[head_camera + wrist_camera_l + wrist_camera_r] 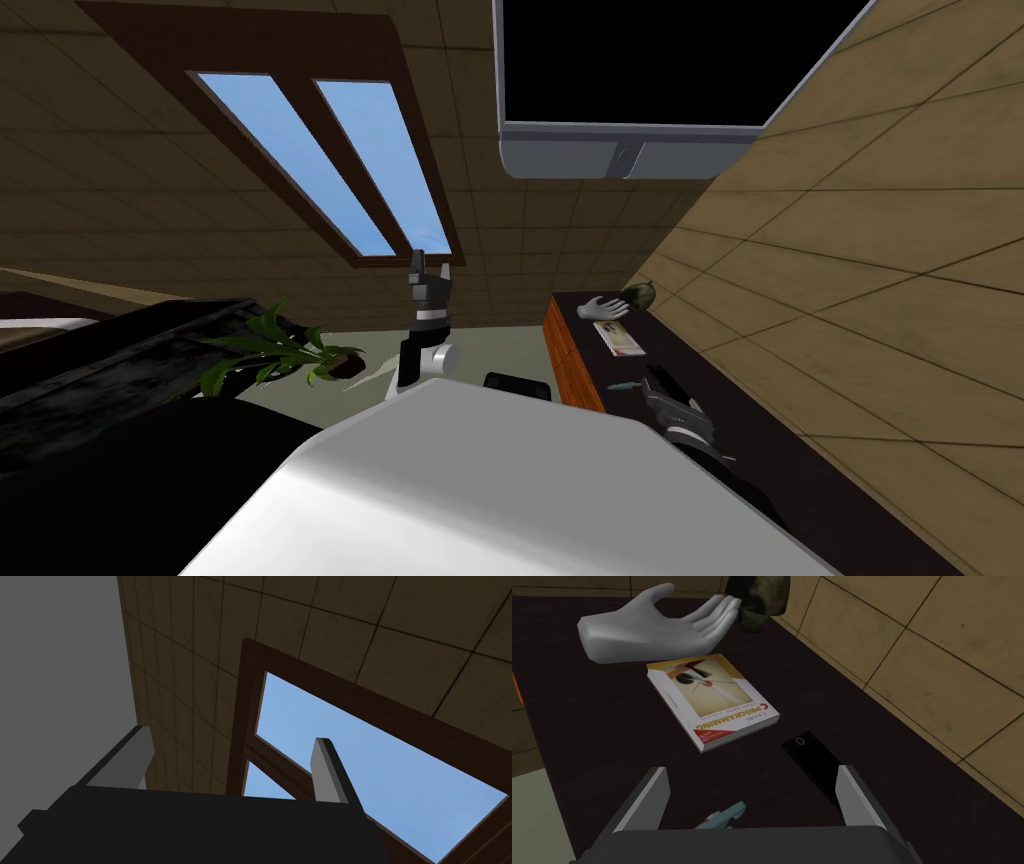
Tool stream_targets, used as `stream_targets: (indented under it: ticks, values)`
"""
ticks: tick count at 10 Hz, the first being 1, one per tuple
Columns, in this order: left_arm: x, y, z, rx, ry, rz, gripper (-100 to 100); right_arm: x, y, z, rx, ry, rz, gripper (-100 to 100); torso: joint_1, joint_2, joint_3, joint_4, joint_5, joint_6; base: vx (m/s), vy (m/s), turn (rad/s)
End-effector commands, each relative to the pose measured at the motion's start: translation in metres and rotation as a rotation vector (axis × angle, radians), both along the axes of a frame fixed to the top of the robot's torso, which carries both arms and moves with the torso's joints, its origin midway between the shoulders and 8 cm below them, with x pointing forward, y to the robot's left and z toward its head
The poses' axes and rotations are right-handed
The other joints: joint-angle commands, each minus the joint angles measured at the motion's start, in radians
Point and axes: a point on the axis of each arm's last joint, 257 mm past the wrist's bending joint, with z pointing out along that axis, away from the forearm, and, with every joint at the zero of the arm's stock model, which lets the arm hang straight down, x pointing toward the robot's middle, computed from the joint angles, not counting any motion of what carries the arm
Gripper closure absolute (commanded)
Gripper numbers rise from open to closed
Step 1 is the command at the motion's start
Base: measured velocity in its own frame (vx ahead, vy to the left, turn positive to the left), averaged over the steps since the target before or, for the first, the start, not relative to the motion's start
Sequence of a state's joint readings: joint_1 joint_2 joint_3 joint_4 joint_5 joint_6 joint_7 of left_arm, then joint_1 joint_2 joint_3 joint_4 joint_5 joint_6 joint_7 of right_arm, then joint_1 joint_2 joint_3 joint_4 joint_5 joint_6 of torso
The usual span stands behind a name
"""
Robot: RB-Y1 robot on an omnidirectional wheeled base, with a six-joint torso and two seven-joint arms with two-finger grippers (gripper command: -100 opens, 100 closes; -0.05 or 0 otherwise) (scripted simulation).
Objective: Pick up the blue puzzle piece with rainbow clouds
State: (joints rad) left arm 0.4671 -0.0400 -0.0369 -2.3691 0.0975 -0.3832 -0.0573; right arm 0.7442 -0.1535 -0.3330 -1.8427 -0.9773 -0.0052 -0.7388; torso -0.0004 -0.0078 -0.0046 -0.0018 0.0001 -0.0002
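The head camera looks steeply down and forward and is rolled, so the window (330, 170) and the walls slant. It sees the dark sideboard top (840, 520) from well back, on the robot's right. The right wrist camera sits low and close over that same top, facing along it toward the book (712, 701) and the grey hand model (652, 628). Both of these appear small in the head view. The left wrist camera points up at the window and wall, which the head view shares.
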Motion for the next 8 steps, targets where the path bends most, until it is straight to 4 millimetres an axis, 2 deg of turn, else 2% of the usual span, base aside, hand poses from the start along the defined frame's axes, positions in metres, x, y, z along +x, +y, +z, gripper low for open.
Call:
stream_targets:
  ticks: [1, 2, 3, 4, 5, 6, 7, 8]
  values:
    - [0.000, 0.000, 0.000, 0.000, 0.000, 0.000, 0, -0.009, -0.003, -0.009, 0.051, 0.005, -0.020, -100, 0.000, 0.000, 0.000, 0.000, 0.000, 0.000, 0.108, 0.011, -0.022]
    - [0.000, 0.000, 0.000, 0.000, 0.000, 0.000, 0, -0.027, -0.006, -0.027, 0.131, 0.024, -0.053, -100, 0.000, 0.001, 0.000, 0.000, 0.000, 0.000, 0.123, 0.011, -0.039]
    - [0.000, 0.000, 0.000, 0.000, 0.000, 0.000, 0, -0.027, -0.006, -0.027, 0.137, 0.020, -0.056, -100, 0.000, 0.000, 0.000, 0.000, 0.000, 0.000, 0.105, 0.007, -0.023]
    - [0.000, 0.000, 0.000, 0.000, 0.000, 0.000, 0, -0.044, -0.008, -0.044, 0.216, 0.037, -0.092, -100, 0.000, 0.001, 0.000, 0.000, 0.000, 0.000, 0.124, 0.006, -0.027]
    - [0.000, 0.000, 0.000, 0.000, 0.000, 0.000, 0, -0.044, -0.008, -0.044, 0.220, 0.034, -0.094, -100, 0.000, 0.000, 0.000, 0.000, 0.000, 0.000, 0.107, 0.008, -0.029]
    - [0.000, 0.000, 0.000, 0.000, 0.000, 0.000, 0, -0.062, -0.009, -0.060, 0.296, 0.050, -0.130, -100, 0.000, 0.001, 0.000, 0.000, 0.000, 0.000, 0.132, -0.008, -0.040]
    - [0.000, 0.000, 0.000, 0.000, 0.000, 0.000, 0, -0.062, -0.009, -0.060, 0.301, 0.047, -0.132, -100, -0.001, 0.000, 0.000, 0.000, 0.000, 0.000, 0.109, 0.001, -0.016]
    - [0.000, 0.000, 0.000, 0.000, 0.000, 0.000, 0, -0.080, -0.010, -0.075, 0.375, 0.061, -0.171, -100, -0.001, 0.001, 0.000, 0.000, 0.000, 0.000, 0.128, 0.012, -0.035]
